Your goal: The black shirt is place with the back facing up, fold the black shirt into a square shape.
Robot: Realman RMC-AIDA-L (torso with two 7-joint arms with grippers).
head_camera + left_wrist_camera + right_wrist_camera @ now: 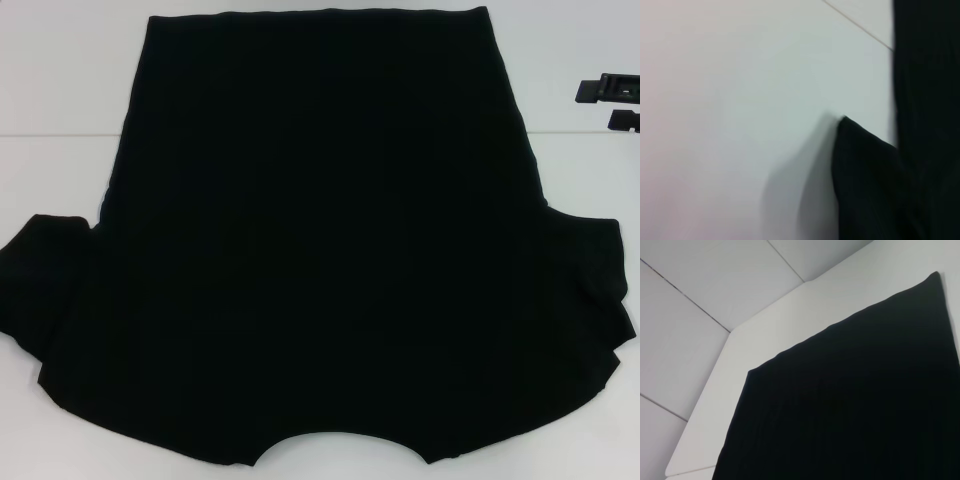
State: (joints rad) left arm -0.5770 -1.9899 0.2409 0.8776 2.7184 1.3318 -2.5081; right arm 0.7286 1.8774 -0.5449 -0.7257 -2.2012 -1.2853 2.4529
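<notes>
We see the black shirt (330, 250) spread flat and unfolded on the white table (60, 90), covering most of the surface before us. Its straight hem lies along the far side, its curved neckline sits at the near edge, and a short sleeve juts out on each side, both a little rumpled. The side facing up is plain, with no lettering showing. In the left wrist view we find one sleeve tip (865, 165) and the bare table beside the shirt's body. In the right wrist view we look across the shirt's (855, 400) flat body to its straight hem and a corner of the table. Our left gripper appears in no view, so we cannot tell how its fingers stand, but our right gripper shows in the head view with its fingers open. Those two black fingers are held above the table at the far right, apart from the shirt.
</notes>
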